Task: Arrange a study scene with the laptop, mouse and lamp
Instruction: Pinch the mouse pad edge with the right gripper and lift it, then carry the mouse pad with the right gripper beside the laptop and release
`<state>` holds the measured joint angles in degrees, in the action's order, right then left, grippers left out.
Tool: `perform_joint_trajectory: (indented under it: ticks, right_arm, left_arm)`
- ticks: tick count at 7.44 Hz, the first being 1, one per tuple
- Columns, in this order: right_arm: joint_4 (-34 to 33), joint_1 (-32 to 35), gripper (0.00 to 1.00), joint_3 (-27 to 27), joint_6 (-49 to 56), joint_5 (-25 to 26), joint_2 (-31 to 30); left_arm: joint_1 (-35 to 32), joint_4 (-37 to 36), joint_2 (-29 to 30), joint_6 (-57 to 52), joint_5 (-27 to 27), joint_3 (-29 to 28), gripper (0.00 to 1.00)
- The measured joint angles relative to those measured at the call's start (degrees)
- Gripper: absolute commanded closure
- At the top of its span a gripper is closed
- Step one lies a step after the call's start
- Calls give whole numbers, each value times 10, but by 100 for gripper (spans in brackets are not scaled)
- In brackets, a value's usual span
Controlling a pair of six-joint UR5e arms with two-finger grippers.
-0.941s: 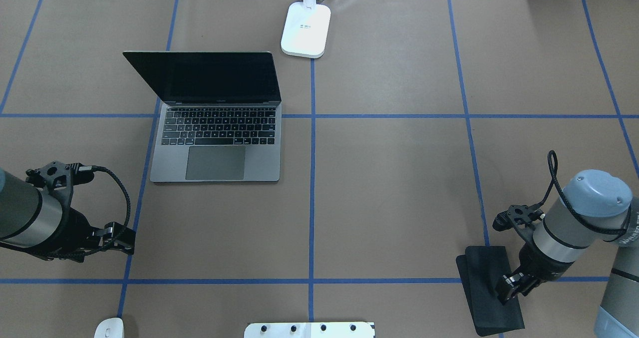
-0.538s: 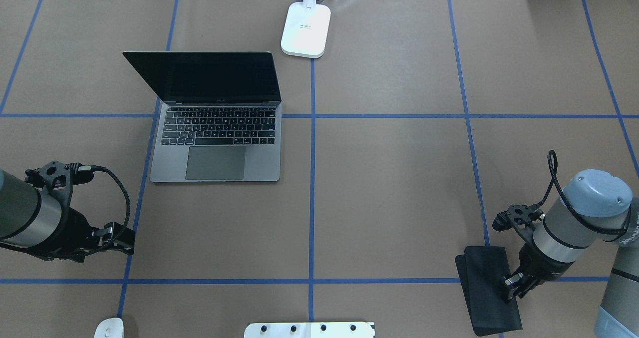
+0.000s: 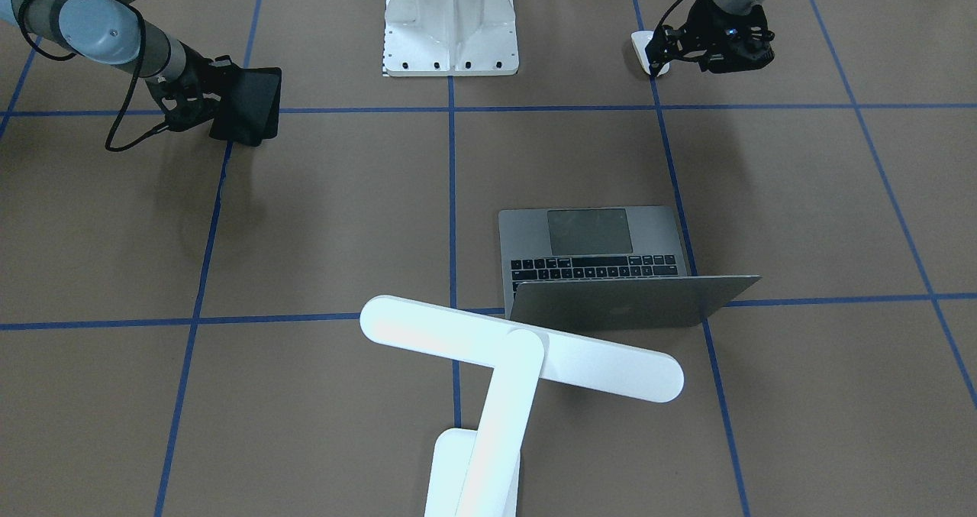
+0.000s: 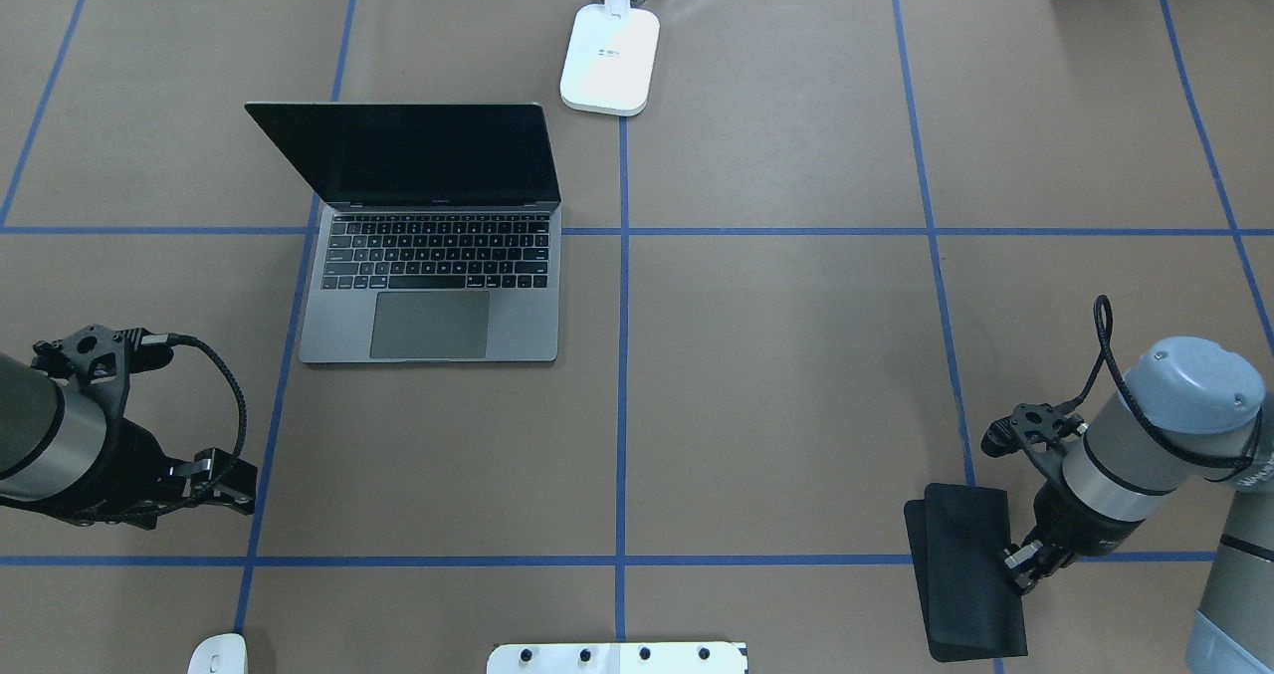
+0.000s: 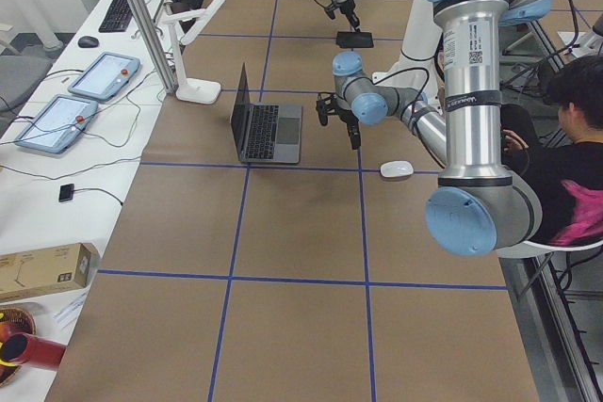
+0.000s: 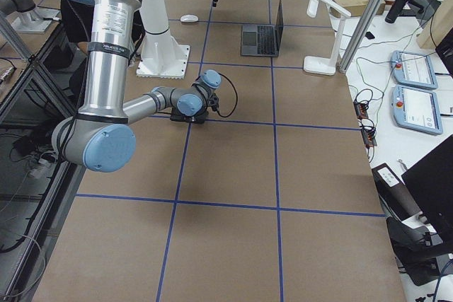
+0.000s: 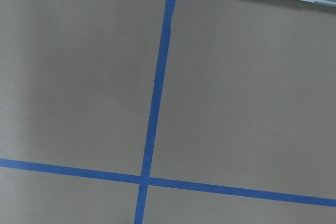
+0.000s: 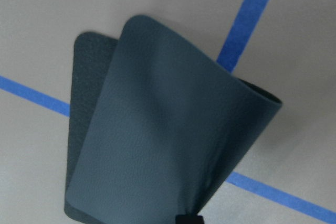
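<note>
The left gripper (image 4: 227,482) stays near the table's left edge; whether it grips or gapes cannot be told. The right gripper (image 4: 1025,561), clamped on the black pad's (image 4: 960,574) curled edge, has only just closed on it. The open laptop (image 4: 428,296) sits left of centre, the lamp (image 4: 609,57) just beyond it, and the mouse (image 4: 217,654) at the near edge.
</note>
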<state>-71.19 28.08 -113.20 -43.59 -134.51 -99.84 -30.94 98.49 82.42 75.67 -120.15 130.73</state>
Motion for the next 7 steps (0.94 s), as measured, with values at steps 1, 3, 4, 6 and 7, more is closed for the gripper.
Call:
perform_joint_trajectory:
  ticks: [1, 3, 4, 6, 7]
  right_arm:
    - [0, 8, 90, -7, 1, 1, 0]
    - [1, 41, 90, -37, 3, -3, 0]
    - [1, 67, 90, -56, 3, -7, 2]
    - [-16, 127, 90, -75, 4, -31, 39]
    - [-53, 153, 89, -76, 5, -41, 82]
  left_arm:
    - [0, 0, 0, 0, 0, 1, 5]
    - [-2, 0, 0, 0, -1, 2, 5]
    - [-2, 0, -1, 0, -1, 3, 5]
    - [-3, 2, -13, 0, -2, 12, 5]
    - [-4, 9, -22, 0, -2, 17, 5]
